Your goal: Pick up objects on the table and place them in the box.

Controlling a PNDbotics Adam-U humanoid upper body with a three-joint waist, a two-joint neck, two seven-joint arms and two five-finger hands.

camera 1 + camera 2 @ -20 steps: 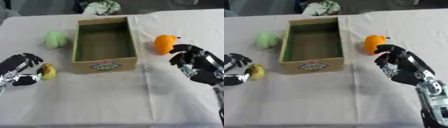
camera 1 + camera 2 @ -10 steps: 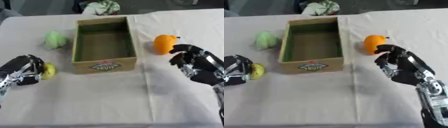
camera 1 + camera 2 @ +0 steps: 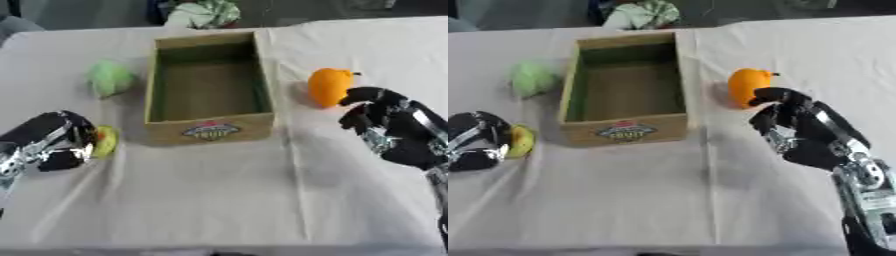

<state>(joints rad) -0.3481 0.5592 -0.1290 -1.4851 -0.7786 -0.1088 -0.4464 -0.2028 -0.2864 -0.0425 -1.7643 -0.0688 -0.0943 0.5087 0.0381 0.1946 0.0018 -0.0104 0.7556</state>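
An open cardboard box (image 3: 210,131) with a green inside and a fruit label stands mid-table. Left of the box's front corner a yellow fruit (image 3: 106,141) lies on the cloth. My left hand (image 3: 48,142) is against its left side, fingers curled round it and hiding part of it. A pale green round object (image 3: 109,80) sits further back, left of the box. To the right of the box is an orange fruit (image 3: 747,86). My right hand (image 3: 807,131) hovers just in front and to the right of it, fingers curled, holding nothing.
A white cloth (image 3: 219,200) covers the table, with open cloth in front of the box. A bundle of green and white material (image 3: 203,14) lies at the far edge behind the box.
My left hand has shifted right and closed over the yellow fruit, covering more of it. The right hand, orange fruit and box have stayed put.
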